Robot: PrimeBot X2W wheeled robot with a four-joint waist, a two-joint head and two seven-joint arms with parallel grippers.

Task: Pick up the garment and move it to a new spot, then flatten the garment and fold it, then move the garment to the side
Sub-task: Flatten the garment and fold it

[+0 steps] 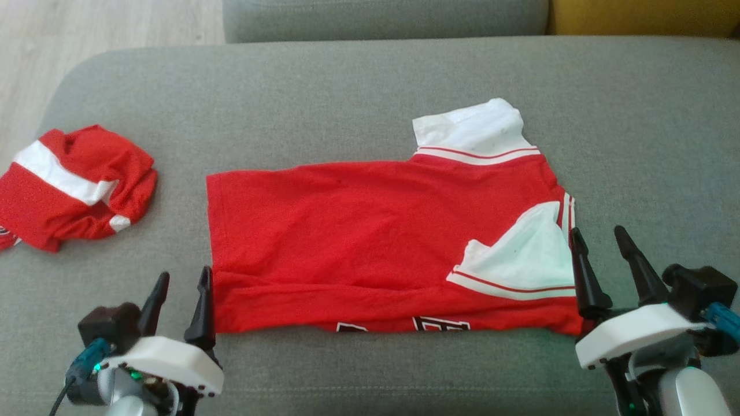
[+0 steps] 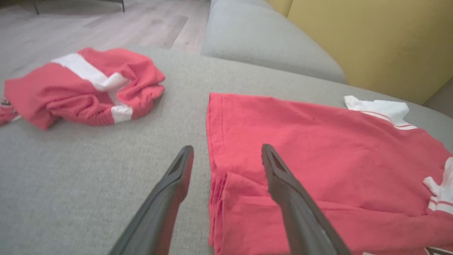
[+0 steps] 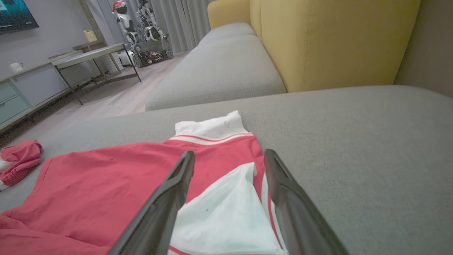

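Grey sofa cushion [image 1: 370,75] under a flat red-and-white shirt [image 1: 370,242], crumpled red garment [image 1: 75,185] well left.

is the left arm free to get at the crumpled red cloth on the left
Likely yes: its jaws stand open and empty, with bare sofa between them and the crumpled cloth.

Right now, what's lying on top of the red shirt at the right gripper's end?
A white sleeve with a red-striped cuff is folded onto the red shirt. The shirt's near edge is doubled over too. The cloth beneath both, and most of the black lettering, is covered.
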